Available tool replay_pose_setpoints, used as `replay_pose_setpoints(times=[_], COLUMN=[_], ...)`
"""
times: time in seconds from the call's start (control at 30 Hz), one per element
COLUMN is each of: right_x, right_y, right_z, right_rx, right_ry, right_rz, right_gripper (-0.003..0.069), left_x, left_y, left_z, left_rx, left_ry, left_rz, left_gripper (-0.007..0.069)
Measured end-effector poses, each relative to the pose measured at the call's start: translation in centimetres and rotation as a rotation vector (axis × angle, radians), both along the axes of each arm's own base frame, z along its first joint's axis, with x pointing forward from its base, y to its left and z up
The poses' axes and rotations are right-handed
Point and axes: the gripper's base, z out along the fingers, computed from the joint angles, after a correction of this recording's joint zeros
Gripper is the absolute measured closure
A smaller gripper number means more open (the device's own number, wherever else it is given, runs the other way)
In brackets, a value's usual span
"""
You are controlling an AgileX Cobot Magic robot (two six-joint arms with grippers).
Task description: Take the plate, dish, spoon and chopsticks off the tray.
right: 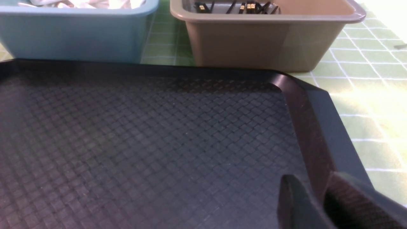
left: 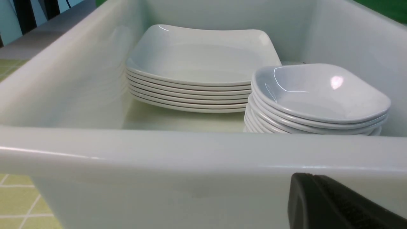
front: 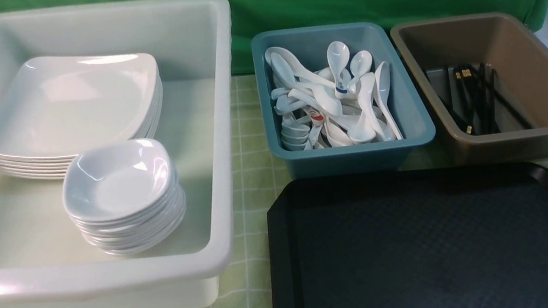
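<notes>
Right wrist view: right gripper [right: 313,203] low over the tray's [right: 159,143] corner, jaws slightly apart, nothing between them. Left gripper [left: 334,206] clamped shut, empty, outside the white bin [left: 190,152]. Plate [front: 71,100] and dish [front: 117,180] top stacks inside it — spoons in teal bin [front: 414,112], chopsticks [front: 475,96] in brown bin [front: 534,66].

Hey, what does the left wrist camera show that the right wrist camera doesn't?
Only the left wrist view shows the white bin holding the stack of plates and the stack of dishes. Only the right wrist view shows the black tray, the teal bin and the brown bin with chopsticks. Both share the green checked tablecloth.
</notes>
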Motion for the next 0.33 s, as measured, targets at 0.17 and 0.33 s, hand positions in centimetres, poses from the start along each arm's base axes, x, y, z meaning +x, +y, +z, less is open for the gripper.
replay_pose_setpoints(times=[0.17,0.33], right_x=[0.00,0.00], right_y=[0.00,0.00], right_z=[0.01,0.01], right_rx=[0.000,0.000], right_ry=[-0.001,-0.001], right_rz=[0.000,0.000], right_gripper=[0.0456,0.0445], left_x=[0.00,0.00], left_y=[0.00,0.00], left_z=[0.00,0.00], left_rx=[0.001,0.001], left_ry=[0.000,0.000], left_rz=[0.000,0.000], left_gripper=[0.0621,0.0621])
